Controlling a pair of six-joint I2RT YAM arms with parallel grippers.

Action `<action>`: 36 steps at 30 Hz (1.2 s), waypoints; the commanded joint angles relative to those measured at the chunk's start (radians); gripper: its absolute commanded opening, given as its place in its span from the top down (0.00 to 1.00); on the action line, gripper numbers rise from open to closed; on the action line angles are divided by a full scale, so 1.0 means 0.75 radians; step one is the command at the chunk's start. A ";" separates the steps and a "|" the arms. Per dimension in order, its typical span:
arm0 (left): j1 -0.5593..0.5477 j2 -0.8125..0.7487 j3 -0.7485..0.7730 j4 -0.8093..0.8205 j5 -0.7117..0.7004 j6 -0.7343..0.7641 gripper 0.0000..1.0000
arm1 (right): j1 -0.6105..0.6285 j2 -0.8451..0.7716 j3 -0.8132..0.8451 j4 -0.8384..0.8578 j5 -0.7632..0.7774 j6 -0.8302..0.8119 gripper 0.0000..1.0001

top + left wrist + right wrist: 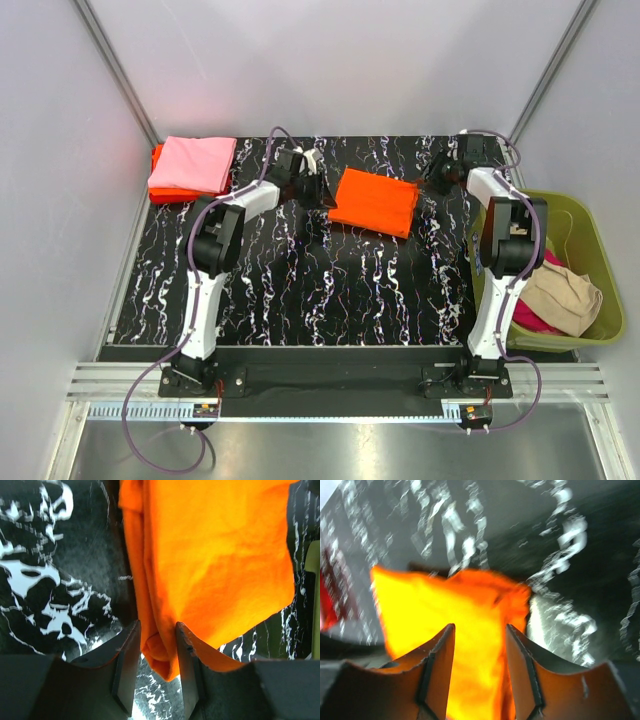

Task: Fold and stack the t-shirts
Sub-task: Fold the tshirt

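Note:
A bright orange t-shirt (375,202) lies folded at the back middle of the table. My left gripper (314,190) is at its left edge. In the left wrist view the gripper (157,626) has a bunched corner of the orange shirt (215,565) between its part-open jaws, not yet gripped. My right gripper (438,172) is at the shirt's right corner. In the blurred right wrist view it (480,627) is open, with the orange cloth (420,610) showing between and beyond its fingers. A folded light pink shirt (195,163) lies on a red-orange one (160,192) at the back left.
An olive-green basket (590,235) stands off the table's right edge, holding a beige shirt (565,295) and a magenta one (530,315). The table is black with white marbling (330,290). Pale walls close in the back and both sides.

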 commanded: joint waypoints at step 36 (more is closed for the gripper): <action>-0.003 -0.664 -0.790 -0.085 -0.095 -0.135 0.74 | 0.268 -0.624 -0.824 -0.131 -0.180 -0.180 0.85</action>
